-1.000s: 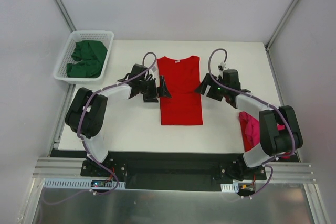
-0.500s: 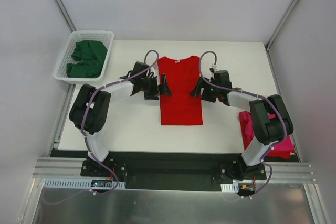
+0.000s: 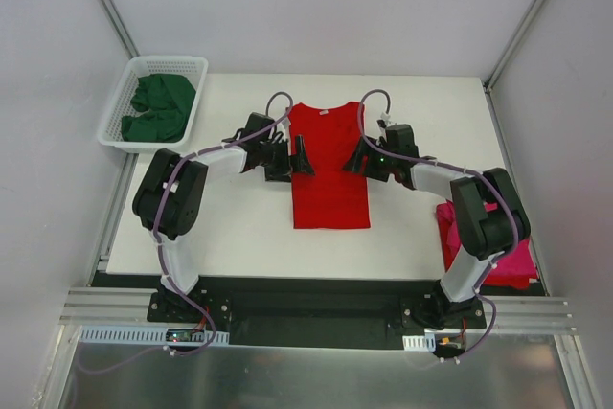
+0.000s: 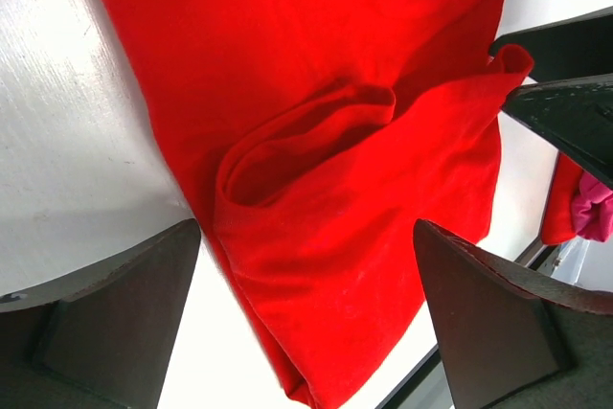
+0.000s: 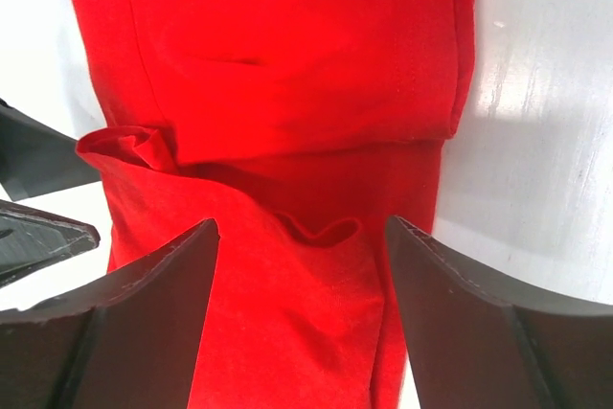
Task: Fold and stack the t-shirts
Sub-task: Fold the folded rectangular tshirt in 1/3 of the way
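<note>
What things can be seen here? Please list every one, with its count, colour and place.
red shirts: two, bright red, one flat in the middle of the table, sides folded in, the other under the pink shirt
pink shirt: one, magenta, near right corner of the table, partly hidden by the right arm
green shirts: count unclear, dark green, bundled in the basket
basket: one, white lattice, at the far left corner of the table
table: one, white, in front of the arms
left arm: one, black and white, at the middle red shirt's left edge, jaws open
right arm: one, black and white, at the middle red shirt's right edge, jaws open
</note>
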Motion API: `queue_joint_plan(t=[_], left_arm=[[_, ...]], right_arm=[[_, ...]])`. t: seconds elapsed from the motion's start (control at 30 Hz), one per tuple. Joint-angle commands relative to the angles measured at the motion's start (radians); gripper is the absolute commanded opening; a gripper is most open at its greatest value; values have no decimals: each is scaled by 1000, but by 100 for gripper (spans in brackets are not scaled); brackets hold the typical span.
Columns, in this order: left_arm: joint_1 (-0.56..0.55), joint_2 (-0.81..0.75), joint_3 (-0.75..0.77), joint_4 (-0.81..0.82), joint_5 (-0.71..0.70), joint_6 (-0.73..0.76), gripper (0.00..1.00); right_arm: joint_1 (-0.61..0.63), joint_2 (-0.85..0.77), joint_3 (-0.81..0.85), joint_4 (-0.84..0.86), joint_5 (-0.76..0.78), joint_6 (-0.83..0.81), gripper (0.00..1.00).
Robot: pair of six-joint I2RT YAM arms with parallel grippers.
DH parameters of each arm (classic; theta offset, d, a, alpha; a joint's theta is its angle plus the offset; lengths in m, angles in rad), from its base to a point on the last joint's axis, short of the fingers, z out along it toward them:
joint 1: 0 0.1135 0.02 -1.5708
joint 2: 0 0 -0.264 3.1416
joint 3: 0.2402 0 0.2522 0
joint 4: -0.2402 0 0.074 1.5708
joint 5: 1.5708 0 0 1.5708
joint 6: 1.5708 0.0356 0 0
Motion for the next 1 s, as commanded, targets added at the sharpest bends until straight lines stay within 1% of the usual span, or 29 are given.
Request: queue_joint_plan(t=[0.0, 0.13, 0.27, 0.37, 0.4, 0.5, 0.53, 0.57, 0.6, 0.63, 0.67, 0.73, 0.83, 0.87, 0.9, 0.97], left_arm=[[2, 9, 41, 13, 36, -1, 92], [1, 9, 50, 13, 47, -19, 88], [1, -4, 48, 12, 33, -16, 87], [1, -3, 51, 12, 36, -19, 84], [0, 0, 53, 12, 36, -19, 84], [-5, 6, 56, 12, 34, -21, 67], [-6, 6, 55, 12, 31, -19, 58], [-8, 3, 55, 12, 30, -18, 54], [-11, 5, 53, 12, 27, -16, 46], [-12, 3, 50, 12, 24, -16, 32], [-12, 2, 48, 12, 21, -16, 26], [-14, 2, 44, 12, 16, -16, 20], [-14, 6, 39, 12, 14, -16, 15], [-14, 5, 39, 12, 13, -16, 10], [-15, 9, 39, 12, 13, -18, 7], [-17, 11, 41, 12, 13, -16, 5]], right_arm=[[7, 10, 32, 31, 2, -20, 72], [8, 9, 28, 30, 2, -20, 70], [10, -1, 27, 25, 7, -25, 69], [10, -1, 30, 25, 5, -25, 64], [10, 2, 30, 25, 2, -25, 60], [11, 3, 30, 25, 5, -23, 56], [11, 3, 30, 25, 5, -25, 54], [13, 3, 32, 24, 5, -23, 52], [11, 1, 30, 24, 7, -26, 51], [13, 2, 30, 22, 7, -26, 50], [14, 3, 30, 22, 7, -25, 43], [13, 3, 32, 21, 7, -25, 40], [14, 3, 32, 18, 7, -25, 30], [16, 3, 32, 18, 10, -25, 23], [16, -1, 32, 15, 11, -25, 20], [16, -4, 32, 10, 19, -28, 15]])
